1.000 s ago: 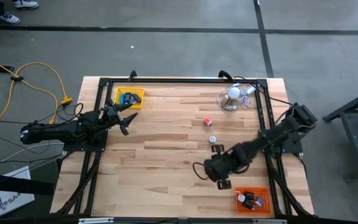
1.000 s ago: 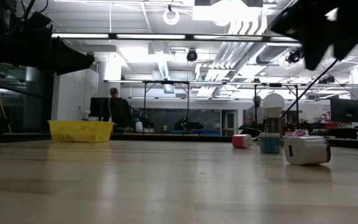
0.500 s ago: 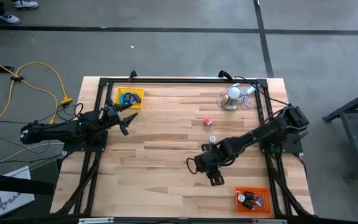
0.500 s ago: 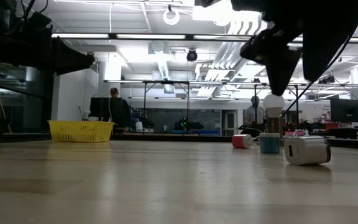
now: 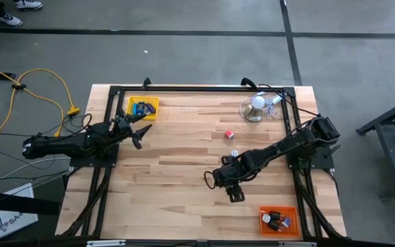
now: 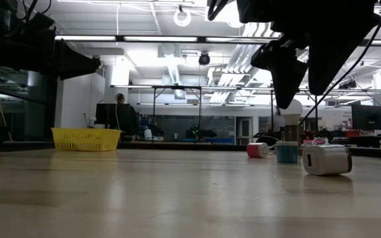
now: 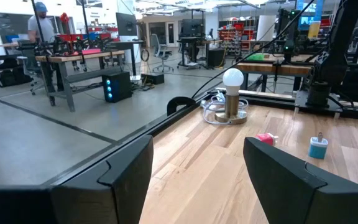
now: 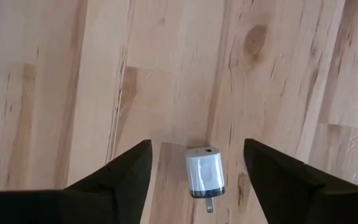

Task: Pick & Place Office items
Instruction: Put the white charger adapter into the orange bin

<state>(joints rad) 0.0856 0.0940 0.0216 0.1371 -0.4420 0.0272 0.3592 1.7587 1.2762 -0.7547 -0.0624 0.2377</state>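
Note:
A silver-white charger plug (image 8: 204, 172) lies on its side on the wooden table (image 5: 170, 178). My right gripper (image 8: 197, 145) hangs open above it, one finger on either side, touching nothing. In the low view the gripper (image 6: 297, 79) is high above the plug (image 6: 327, 159). Beyond the plug stand a teal bit (image 6: 286, 152) and a red bit (image 6: 257, 149). My left gripper (image 5: 140, 130) waits open at the table's left, beside the yellow tray (image 5: 142, 108), which holds blue blocks. An orange tray (image 5: 278, 221) at the near right holds several small pieces.
A white ball-shaped object with a clear wiry tangle (image 5: 257, 106) stands at the far right. A black frame (image 5: 184, 89) runs along the table's edges. Bare wood lies between the two arms. People and workbenches show in the room beyond.
My right gripper has left the orange tray, going toward the table's left and far edges, and has sunk a little. Its fingers have opened wide. The pieces on the table have stayed where they were.

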